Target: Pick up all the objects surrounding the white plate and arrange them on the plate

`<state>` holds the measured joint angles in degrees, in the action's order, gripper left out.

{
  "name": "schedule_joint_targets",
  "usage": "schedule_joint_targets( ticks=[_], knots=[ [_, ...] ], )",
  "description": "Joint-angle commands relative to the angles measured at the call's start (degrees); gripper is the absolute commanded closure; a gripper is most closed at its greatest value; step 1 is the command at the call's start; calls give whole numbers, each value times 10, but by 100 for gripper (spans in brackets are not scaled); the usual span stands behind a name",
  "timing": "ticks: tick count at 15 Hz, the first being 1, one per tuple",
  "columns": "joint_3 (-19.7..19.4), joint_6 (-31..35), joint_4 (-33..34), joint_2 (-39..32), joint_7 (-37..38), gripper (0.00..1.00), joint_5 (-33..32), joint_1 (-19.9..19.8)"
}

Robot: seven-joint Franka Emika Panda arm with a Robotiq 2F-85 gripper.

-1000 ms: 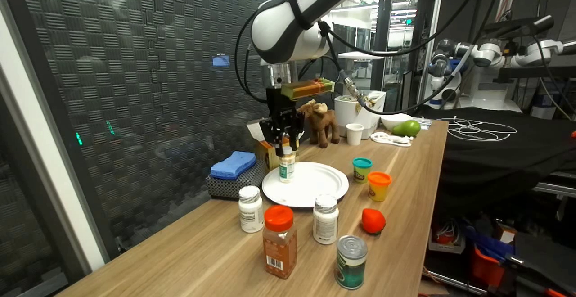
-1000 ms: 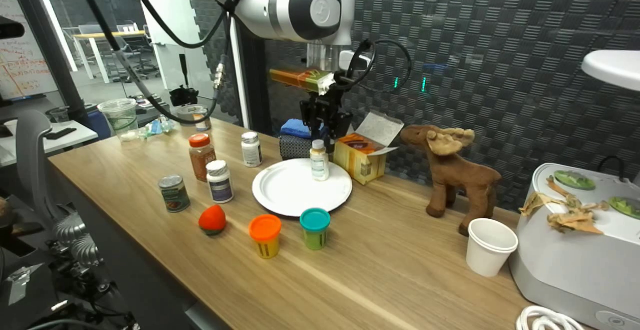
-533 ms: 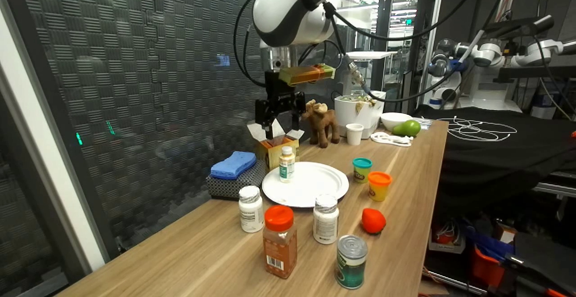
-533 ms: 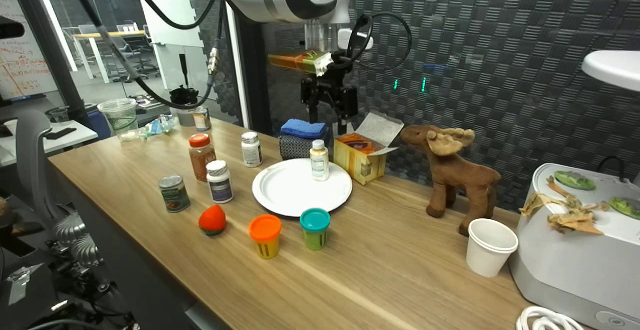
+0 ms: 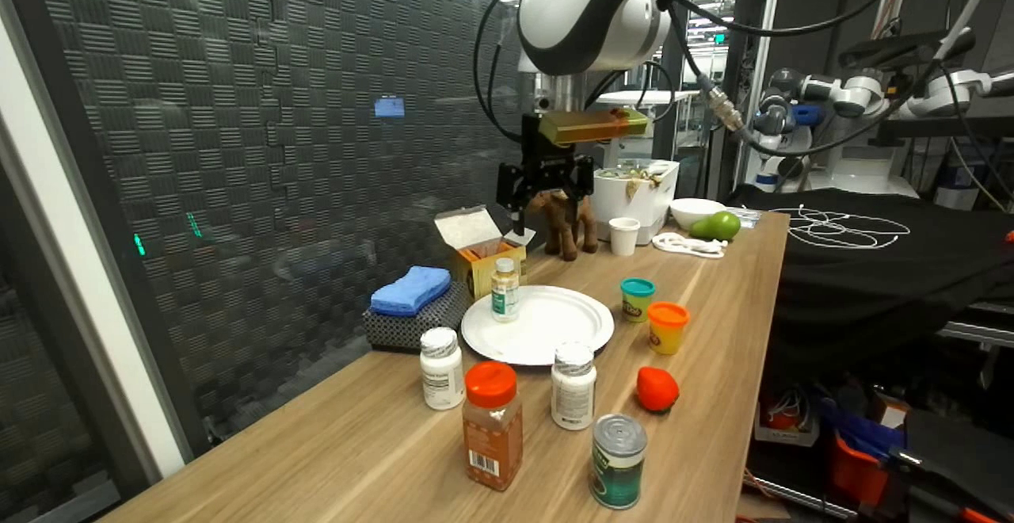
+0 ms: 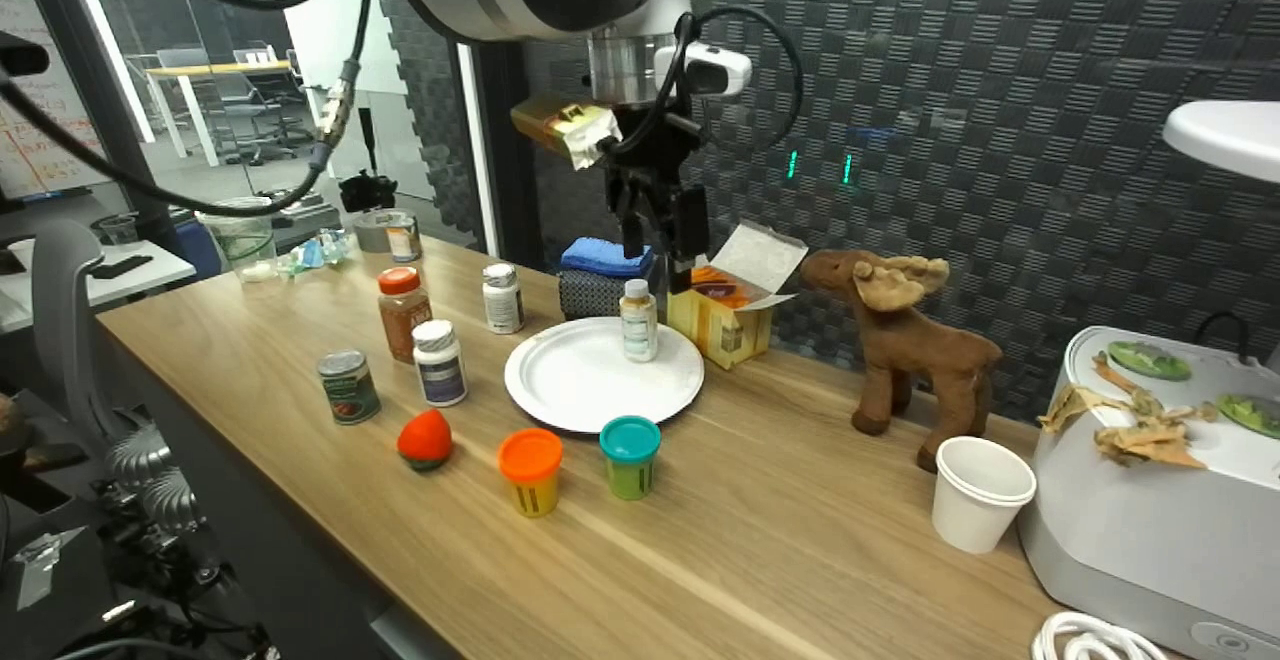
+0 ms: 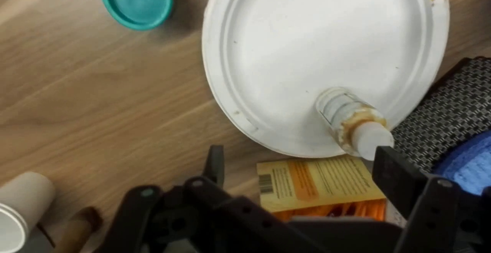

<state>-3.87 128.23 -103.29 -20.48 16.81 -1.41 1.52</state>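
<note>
- White-capped bottle (image 5: 505, 295) upright on the white plate (image 5: 564, 318), toward the yellow carton (image 6: 720, 332); likely put off-centre to leave room.
- Off plate, on tabletop (image 6: 800, 520), presumably awaiting their turn: teal-lidded Play-Doh tub (image 6: 630, 457), orange-lidded Play-Doh tub (image 6: 531, 472), red-orange strawberry-like piece (image 6: 425, 437), green-labelled can (image 6: 348, 390), orange-lidded spice jar (image 6: 404, 315), two white pill bottles (image 6: 440, 365).
- Tool (image 7: 299, 160): jaws spread wide, nothing gripped, hangs above bottle height, touching nothing visible.
</note>
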Motion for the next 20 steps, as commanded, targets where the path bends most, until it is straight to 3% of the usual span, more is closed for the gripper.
schedule_joint_targets(
  ticks=[1,9,20],
  knots=[
    [-15,65,-110,64,27,0,3,-12],
    [-39,88,-192,87,21,0,14,-48],
    [-33,58,-166,47,-27,0,81,-73]
  ],
)
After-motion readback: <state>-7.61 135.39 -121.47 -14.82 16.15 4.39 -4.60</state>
